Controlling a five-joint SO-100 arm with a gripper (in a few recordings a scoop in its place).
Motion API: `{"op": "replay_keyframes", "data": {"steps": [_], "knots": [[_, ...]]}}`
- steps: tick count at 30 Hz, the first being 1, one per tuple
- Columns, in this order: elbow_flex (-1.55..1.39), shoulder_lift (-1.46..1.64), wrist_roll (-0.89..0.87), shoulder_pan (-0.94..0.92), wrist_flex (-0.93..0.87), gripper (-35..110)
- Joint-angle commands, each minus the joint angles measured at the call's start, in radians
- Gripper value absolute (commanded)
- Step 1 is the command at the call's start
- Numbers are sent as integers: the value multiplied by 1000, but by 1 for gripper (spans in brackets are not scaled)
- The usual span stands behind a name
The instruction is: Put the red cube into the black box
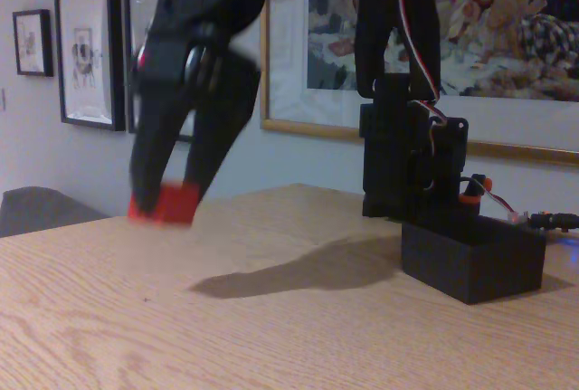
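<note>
Framed pictures lined the wall behind a wooden table (271, 318), where the gripper (167, 200) pinched the red cube (166, 204) just above the surface.
Motion blur hid the cube's facing; the black box (472, 268) sat well apart at right, open tabletop between them.

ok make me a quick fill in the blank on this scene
1. The gripper is shut on the red ____.
2. The black box sits on the ____ side of the fixed view.
3. The table top is made of ____.
4. Framed ____ hang on the wall behind.

Missing words: cube; right; wood; pictures
</note>
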State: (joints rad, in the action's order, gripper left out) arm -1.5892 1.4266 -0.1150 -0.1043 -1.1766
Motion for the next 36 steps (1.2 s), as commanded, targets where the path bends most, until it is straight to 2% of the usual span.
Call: {"op": "replay_keyframes", "data": {"steps": [1, 5, 9, 17, 25, 36], "knots": [[6, 184, -18, -46, -114, -6], [-41, 337, -57, -101, -218, -6], [-133, 477, -106, -195, -268, -16], [-328, 632, -107, -423, -304, -16], [-518, 689, -130, -568, -229, -17], [-617, 663, -75, -693, -112, -17]]}}
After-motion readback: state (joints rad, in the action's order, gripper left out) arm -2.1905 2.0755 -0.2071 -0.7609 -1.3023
